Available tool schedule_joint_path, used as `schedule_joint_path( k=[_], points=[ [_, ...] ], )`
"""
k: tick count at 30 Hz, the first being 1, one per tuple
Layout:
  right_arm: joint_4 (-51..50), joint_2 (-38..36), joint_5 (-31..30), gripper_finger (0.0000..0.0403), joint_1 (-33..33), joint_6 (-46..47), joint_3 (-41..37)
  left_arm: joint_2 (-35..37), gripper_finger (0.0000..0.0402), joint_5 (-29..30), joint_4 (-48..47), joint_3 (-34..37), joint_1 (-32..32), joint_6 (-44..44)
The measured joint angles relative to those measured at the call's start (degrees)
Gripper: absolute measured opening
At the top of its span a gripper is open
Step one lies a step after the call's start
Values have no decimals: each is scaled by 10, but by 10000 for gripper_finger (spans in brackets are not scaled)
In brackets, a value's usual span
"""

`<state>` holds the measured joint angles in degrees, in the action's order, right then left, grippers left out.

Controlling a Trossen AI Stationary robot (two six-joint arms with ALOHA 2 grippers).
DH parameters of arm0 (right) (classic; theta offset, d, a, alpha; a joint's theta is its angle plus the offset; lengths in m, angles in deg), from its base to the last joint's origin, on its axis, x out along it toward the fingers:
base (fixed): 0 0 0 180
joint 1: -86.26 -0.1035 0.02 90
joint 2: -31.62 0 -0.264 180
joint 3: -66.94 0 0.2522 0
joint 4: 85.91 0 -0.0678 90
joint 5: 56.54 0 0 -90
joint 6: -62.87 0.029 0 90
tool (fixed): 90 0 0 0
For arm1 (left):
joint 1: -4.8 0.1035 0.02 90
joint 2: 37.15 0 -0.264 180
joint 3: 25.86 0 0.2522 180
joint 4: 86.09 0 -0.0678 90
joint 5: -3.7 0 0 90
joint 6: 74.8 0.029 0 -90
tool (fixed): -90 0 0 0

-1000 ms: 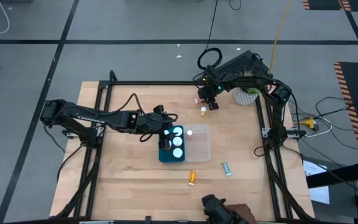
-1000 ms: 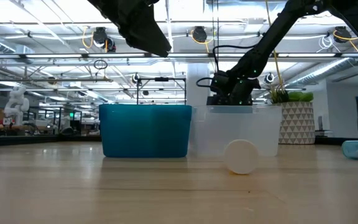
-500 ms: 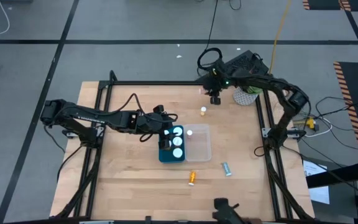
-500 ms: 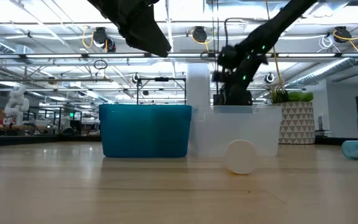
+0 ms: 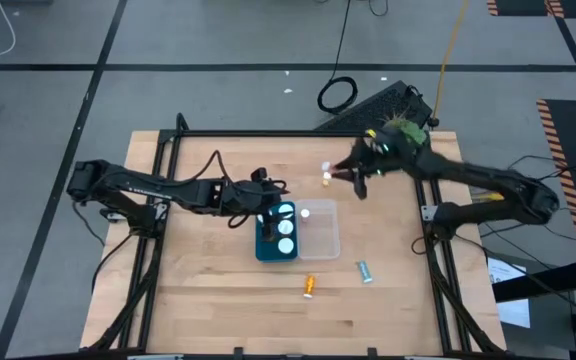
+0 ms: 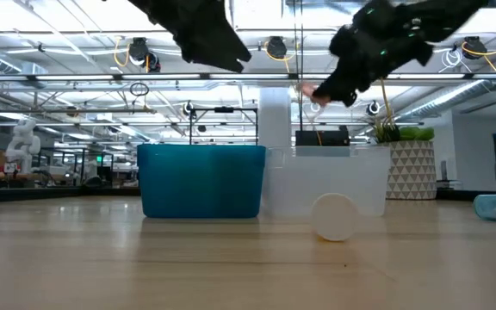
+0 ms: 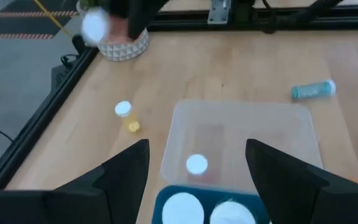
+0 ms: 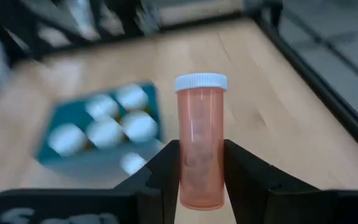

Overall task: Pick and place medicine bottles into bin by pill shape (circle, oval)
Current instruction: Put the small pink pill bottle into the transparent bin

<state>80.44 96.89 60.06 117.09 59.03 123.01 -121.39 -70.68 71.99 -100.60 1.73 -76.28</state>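
My right gripper [image 5: 348,175] hangs high over the table's far part, shut on a pink-orange medicine bottle [image 8: 200,146] with a white cap [image 8: 201,82]. The low view shows that bottle [image 6: 311,93] well above the bins. My left gripper [image 5: 268,207] is open over the teal bin [image 5: 276,232], which holds several white-capped bottles [image 8: 107,130]. The clear bin [image 5: 320,230] beside it holds one bottle [image 7: 196,164]. An amber bottle [image 5: 326,181] stands on the far part of the table. Another amber bottle [image 5: 309,286] and a teal one [image 5: 365,271] lie near the front. My right gripper pinches the lower half of the bottle's body [image 8: 199,180] between its two fingers [image 8: 166,171], one on each side. The cap end stands free beyond the fingers. The arm reaches in from the table's right, slanting down, and the bottle is lifted clear of the table.
A potted plant [image 5: 400,135] in a patterned white pot [image 6: 413,170] stands at the far right corner. A black frame rail [image 5: 288,134] runs along the table's edges. Bare wood lies to the left of the bins and along the front.
My right gripper has risen from the table's far edge with the pink-orange bottle. It has tipped from pointing down to a slant and has come a little toward the near edge. The bottle is now lifted clear. My left gripper has stayed over the teal bin.
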Motion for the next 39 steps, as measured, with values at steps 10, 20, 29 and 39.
schedule_joint_path(
  k=[10, 20, 29, 39],
  points=[
    [296, -111, -141, 102, -198, 111, -176, -77, 271, -2, 184, 0, -16, -5],
    [449, -108, -236, 102, -305, 92, -232, -165, 271, -14, 389, 0, -42, 11],
    [559, -51, -236, 102, -336, 92, -232, -227, 271, -69, 549, 0, -24, -42],
    [665, 37, -236, 102, -354, 94, -232, -227, 271, -97, 565, 0, -23, -61]
  ],
)
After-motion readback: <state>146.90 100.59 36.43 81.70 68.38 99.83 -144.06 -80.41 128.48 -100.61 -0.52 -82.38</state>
